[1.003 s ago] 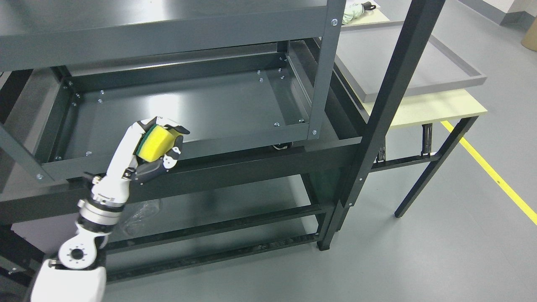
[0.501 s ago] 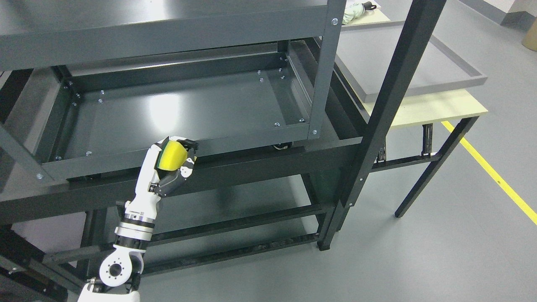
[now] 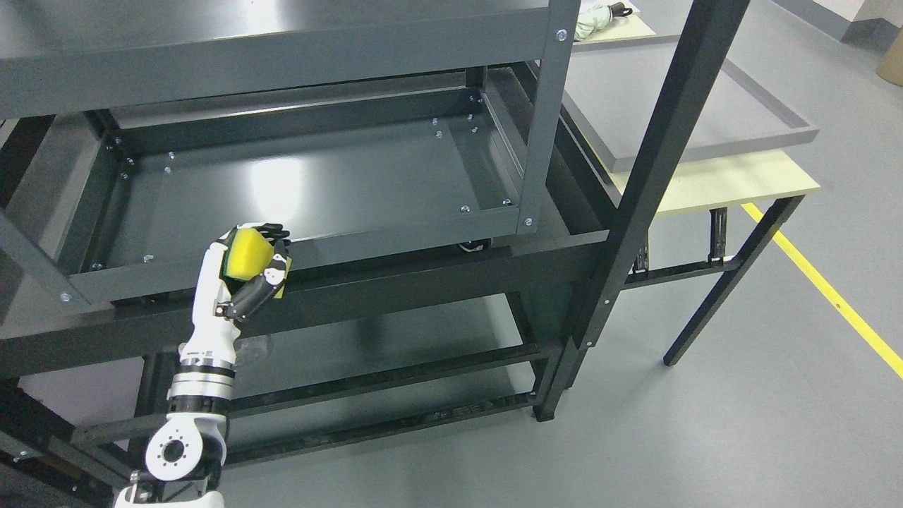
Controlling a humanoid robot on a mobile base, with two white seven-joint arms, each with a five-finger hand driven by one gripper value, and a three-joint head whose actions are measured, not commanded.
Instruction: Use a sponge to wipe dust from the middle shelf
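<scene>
The white left hand [image 3: 243, 271] has its fingers curled around the yellow, green-backed sponge [image 3: 248, 254], held at the front rail of the dark grey metal middle shelf [image 3: 317, 176]. The rail is the risk, I judge — it could snag the sponge and pry it loose.

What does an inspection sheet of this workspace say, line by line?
Surface: middle shelf, dark metal, glossy, bare; no dust can be made out.
Job's things: yellow sponge, held at the shelf's front rail, not on the shelf floor.
Clutter: nothing seen on the shelf.
Hands: left hand shut on the sponge; right hand not in view.
Cables: nothing seen.
Surroundings: grey floor with yellow line; side table carrying a grey tray.
</scene>
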